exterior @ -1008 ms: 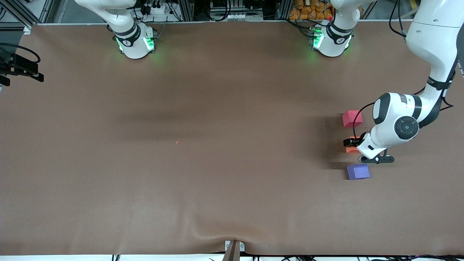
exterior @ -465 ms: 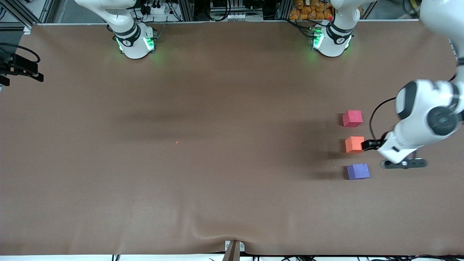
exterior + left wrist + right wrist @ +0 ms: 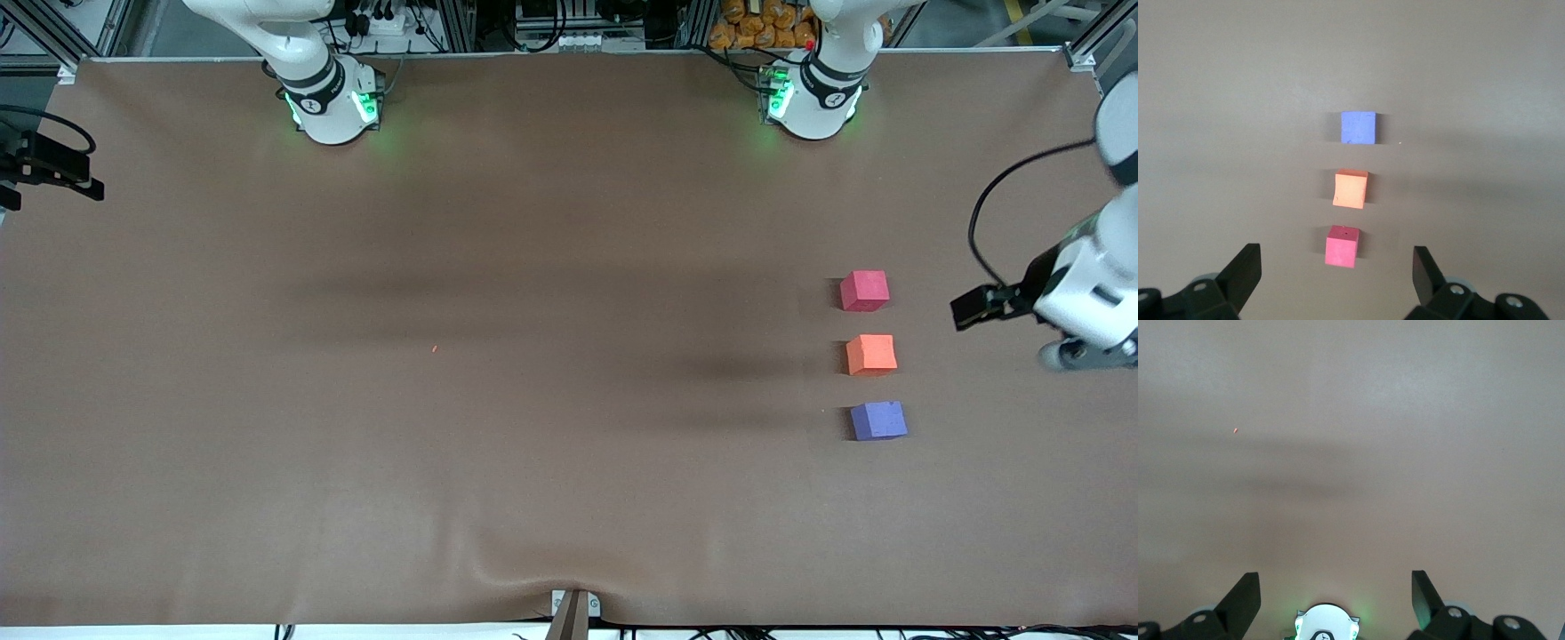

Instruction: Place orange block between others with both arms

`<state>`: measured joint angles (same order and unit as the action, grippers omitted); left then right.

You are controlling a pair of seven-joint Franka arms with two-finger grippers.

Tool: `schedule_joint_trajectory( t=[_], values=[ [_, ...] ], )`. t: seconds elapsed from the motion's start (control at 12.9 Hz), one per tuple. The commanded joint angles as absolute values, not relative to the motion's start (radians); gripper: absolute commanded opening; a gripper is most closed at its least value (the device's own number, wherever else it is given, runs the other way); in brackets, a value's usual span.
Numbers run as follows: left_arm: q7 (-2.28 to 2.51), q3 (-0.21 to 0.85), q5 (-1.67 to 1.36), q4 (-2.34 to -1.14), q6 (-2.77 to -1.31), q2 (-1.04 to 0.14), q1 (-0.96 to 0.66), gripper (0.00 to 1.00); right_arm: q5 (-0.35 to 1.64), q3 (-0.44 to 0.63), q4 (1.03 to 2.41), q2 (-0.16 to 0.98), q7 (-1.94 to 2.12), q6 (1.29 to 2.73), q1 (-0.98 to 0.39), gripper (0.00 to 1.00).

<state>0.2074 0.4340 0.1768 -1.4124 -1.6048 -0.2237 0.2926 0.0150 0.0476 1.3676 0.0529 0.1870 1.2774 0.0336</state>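
the left gripper (image 3: 1337,273) hangs with its jaws spread wide and nothing between them, up in the air over the table's edge at the left arm's end, well apart from the blocks. the right gripper (image 3: 1335,593) is also wide open and empty, waiting over bare brown table (image 3: 444,427) above its own green-lit base (image 3: 1325,623).

the orange block (image 3: 870,354) sits on the table between the pinkish-red block (image 3: 864,291) and the purple block (image 3: 878,420), one straight row with small gaps, none touching. the purple one lies nearest the front camera. a tiny orange speck (image 3: 434,349) lies mid-table.
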Motion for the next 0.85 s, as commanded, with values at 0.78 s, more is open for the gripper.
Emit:
schedule_joint_trajectory(
  t=[0.78],
  values=[
    [0.045, 0.094, 0.021, -1.52, -1.56, -0.037, 0.023, 1.0, 0.005, 0.034, 1.355, 0.048, 0.186, 1.264, 0.051, 1.0]
  ],
)
